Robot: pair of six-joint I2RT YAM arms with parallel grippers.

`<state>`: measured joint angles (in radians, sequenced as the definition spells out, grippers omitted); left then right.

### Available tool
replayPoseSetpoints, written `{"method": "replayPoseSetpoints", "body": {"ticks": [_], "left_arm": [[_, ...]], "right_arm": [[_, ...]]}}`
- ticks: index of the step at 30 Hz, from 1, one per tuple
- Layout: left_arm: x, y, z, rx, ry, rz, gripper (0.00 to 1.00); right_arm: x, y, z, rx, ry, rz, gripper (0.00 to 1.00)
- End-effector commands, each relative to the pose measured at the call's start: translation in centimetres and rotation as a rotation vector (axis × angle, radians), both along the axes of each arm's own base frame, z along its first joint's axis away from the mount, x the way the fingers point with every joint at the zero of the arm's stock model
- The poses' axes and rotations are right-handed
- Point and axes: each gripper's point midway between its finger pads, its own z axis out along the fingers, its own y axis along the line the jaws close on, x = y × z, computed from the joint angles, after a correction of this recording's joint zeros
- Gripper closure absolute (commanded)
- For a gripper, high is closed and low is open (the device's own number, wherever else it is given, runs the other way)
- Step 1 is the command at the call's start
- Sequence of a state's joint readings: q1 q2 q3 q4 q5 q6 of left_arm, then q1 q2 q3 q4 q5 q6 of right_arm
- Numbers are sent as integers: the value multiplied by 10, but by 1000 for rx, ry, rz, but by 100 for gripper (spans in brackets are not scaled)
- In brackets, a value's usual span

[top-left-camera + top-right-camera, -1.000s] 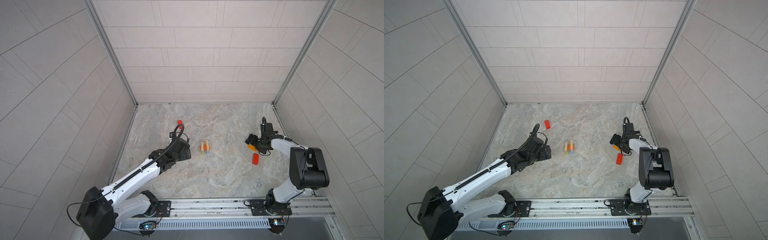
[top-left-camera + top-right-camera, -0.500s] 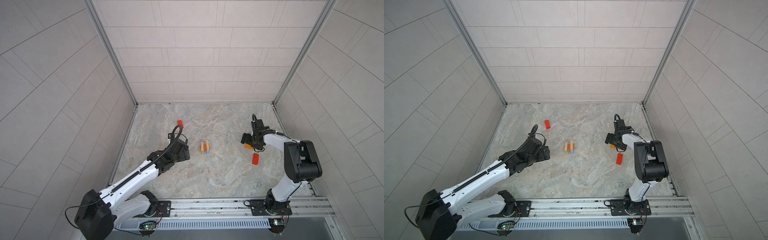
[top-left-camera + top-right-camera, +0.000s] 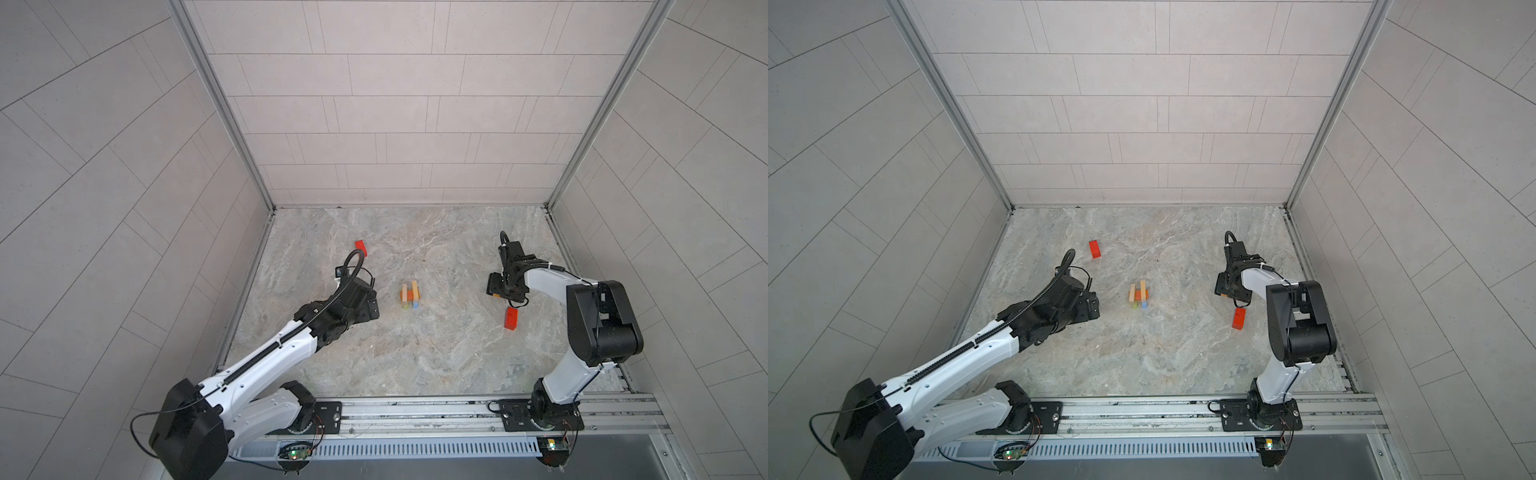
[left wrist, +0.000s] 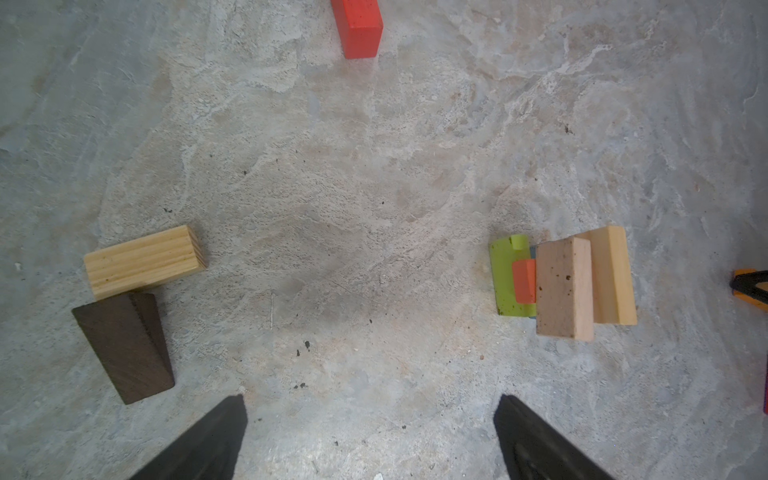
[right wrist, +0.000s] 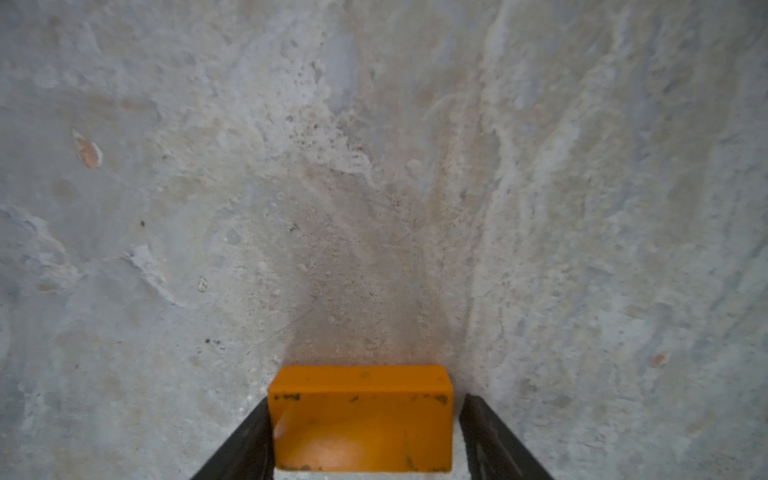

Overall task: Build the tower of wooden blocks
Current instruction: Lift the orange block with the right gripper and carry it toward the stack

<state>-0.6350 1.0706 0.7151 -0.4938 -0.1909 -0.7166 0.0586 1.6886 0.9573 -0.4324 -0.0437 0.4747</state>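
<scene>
In both top views the tower (image 3: 410, 294) stands in the middle and my right gripper (image 3: 496, 290) is down over the orange block (image 3: 496, 296), its arm shifted slightly since a second ago. Left wrist: left gripper (image 4: 370, 401) spread wide and empty, a tan block (image 4: 143, 262) and dark block (image 4: 124, 345) lying apart from the tower. Right wrist: jaws narrowed about the orange block, one finger touching, a sliver open at the other, so I'm mid-grasp; next I finish the pinch, lift straight and carry it to the tower
</scene>
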Motion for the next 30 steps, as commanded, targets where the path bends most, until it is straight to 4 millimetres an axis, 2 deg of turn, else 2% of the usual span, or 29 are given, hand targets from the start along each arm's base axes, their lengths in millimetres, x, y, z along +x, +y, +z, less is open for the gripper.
{"method": "replayPoseSetpoints", "body": {"ticks": [1, 8, 13, 20, 30], "left_arm": [[-1, 4, -2, 8, 2, 11, 0], [0, 3, 0, 12, 2, 12, 0], [1, 1, 4, 14, 0, -4, 0], [2, 7, 13, 36, -25, 3, 0], [-2, 18, 11, 74, 2, 39, 0]], "right_arm": [[-10, -3, -6, -26, 44, 1, 36], [-9, 0, -3, -29, 45, 14, 48], [-9, 10, 12, -32, 31, 54, 50], [-11, 42, 47, -17, 31, 172, 50], [-15, 104, 99, -12, -34, 294, 50]]}}
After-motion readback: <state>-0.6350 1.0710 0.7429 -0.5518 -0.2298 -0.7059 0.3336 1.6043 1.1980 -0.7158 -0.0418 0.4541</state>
